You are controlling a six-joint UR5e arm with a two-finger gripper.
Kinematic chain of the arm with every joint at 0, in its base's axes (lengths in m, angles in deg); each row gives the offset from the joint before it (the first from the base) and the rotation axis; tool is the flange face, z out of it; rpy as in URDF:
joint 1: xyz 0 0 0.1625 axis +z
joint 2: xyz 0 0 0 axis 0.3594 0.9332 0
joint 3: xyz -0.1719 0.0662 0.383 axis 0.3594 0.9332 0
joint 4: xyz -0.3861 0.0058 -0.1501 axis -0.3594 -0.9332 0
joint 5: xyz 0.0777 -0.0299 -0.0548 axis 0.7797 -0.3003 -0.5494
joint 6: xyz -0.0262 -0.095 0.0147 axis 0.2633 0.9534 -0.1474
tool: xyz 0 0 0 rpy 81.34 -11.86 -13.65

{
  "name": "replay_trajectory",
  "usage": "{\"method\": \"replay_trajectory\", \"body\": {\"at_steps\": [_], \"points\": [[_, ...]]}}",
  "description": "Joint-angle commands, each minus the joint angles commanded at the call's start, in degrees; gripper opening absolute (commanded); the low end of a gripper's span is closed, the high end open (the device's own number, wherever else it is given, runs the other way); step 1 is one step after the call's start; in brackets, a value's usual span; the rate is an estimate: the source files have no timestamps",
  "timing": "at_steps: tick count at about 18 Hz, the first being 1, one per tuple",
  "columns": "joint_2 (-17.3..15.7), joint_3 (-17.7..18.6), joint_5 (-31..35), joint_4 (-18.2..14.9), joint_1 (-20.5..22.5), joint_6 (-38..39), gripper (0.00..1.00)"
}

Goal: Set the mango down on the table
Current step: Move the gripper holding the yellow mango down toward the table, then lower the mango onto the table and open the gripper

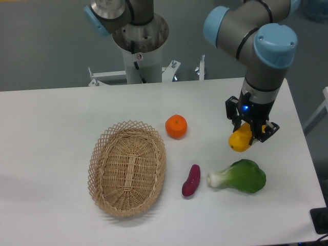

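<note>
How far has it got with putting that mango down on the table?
Done: the gripper has the mango clamped between its fingers. In hand: carrying it over the table, near the bok choy. Left: whether it touches the surface is unclear; the fingers haven't released it.

White table (61, 118), wicker basket (127, 167), orange (176, 126), purple sweet potato (191, 180), green bok choy (239, 176)

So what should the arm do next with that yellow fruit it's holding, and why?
Probably lower it down to the table, then open. The fingers grip the mango over bare table, clear of the green vegetable and the orange. Whether it touches the surface can't be told, so easing down avoids a drop.
</note>
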Motion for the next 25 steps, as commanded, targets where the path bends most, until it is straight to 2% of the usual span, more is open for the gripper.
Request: {"method": "replay_trajectory", "body": {"at_steps": [5,7,12,15,17,20,25], "points": [[-1.06,9.93,0.61,10.11,-0.09,-2.71,0.47],[-1.23,12.74,1.23,11.96,0.0,-5.08,0.47],[-0.8,15.21,6.41,13.02,0.0,-11.68,0.47],[-0.71,17.41,6.68,13.38,0.52,-15.29,0.47],[-0.62,18.38,6.68,13.38,0.7,-16.17,0.47],[-0.01,20.4,6.68,15.92,0.88,-16.79,0.47],[0.44,20.66,6.77,16.1,0.88,-16.79,0.49]]}}
